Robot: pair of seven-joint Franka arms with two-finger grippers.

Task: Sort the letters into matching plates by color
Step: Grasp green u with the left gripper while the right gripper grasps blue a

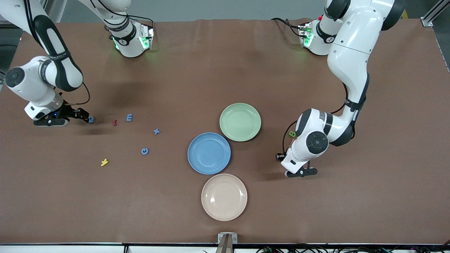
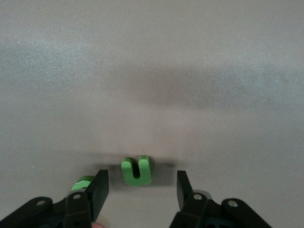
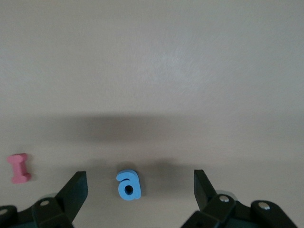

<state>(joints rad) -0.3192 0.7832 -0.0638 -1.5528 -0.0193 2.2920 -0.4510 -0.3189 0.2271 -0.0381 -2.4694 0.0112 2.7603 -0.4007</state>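
the left gripper hangs low a little right of the table's middle, its half-open fingers straddling a flat green u. the right gripper brackets a blue a, jaws wide.

Brown matte counter filling nearly the whole front view, its covering lying slightly rippled along the 12 o'clock edge. Grey floor showing past that edge. Aluminium frame rail slanting in at about 1 o'clock. White border strip running along the 6 o'clock edge, with a small metal bracket sitting at its middle and tangled cables trailing toward 5 o'clock. Even overhead light casting soft, blurred shadows on the brown surface.
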